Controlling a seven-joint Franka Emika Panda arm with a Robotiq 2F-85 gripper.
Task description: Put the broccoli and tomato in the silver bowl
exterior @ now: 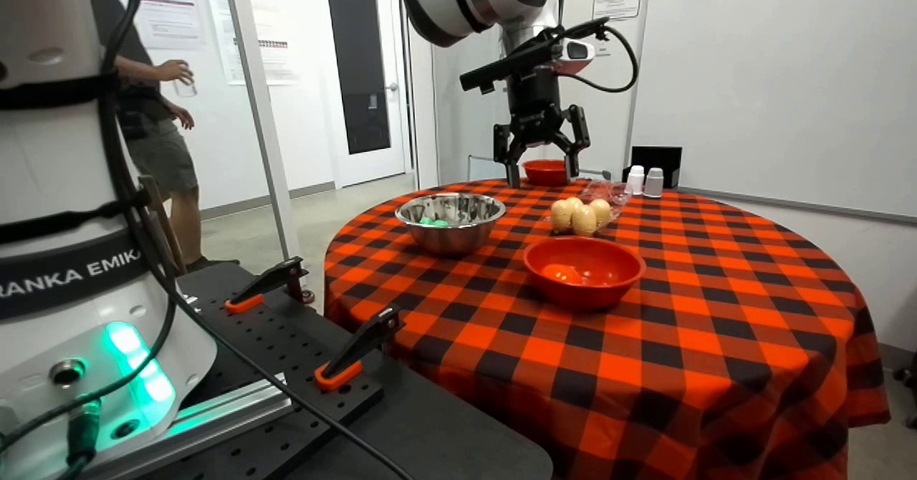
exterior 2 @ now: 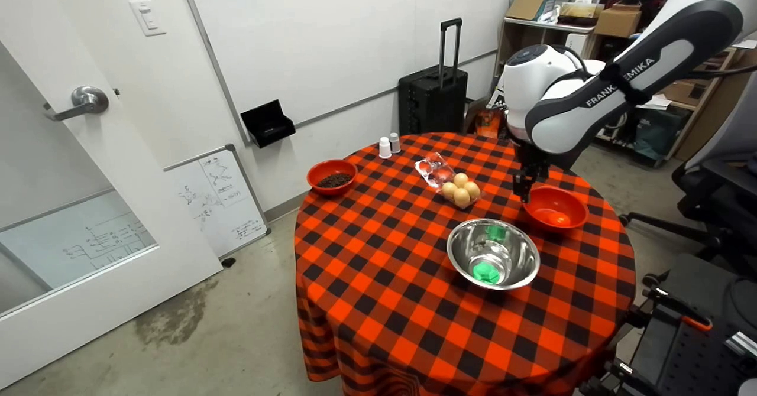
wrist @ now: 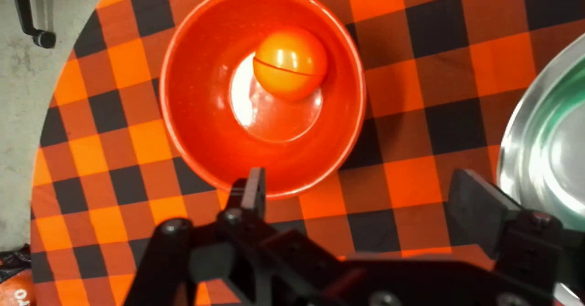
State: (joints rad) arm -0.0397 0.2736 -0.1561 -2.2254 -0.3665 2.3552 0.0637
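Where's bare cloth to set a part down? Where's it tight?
Free: checked cloth between small red bowl and silver bowl; also right of larger red bowl in an exterior view. Crowded: among silver bowl, larger red bowl and pale balls, with the open gripper above.

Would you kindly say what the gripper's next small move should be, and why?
Probably shift the open, empty gripper over the tomato, which in the wrist view lies in a red bowl, not between the jaws; the broccoli already sits in the silver bowl.
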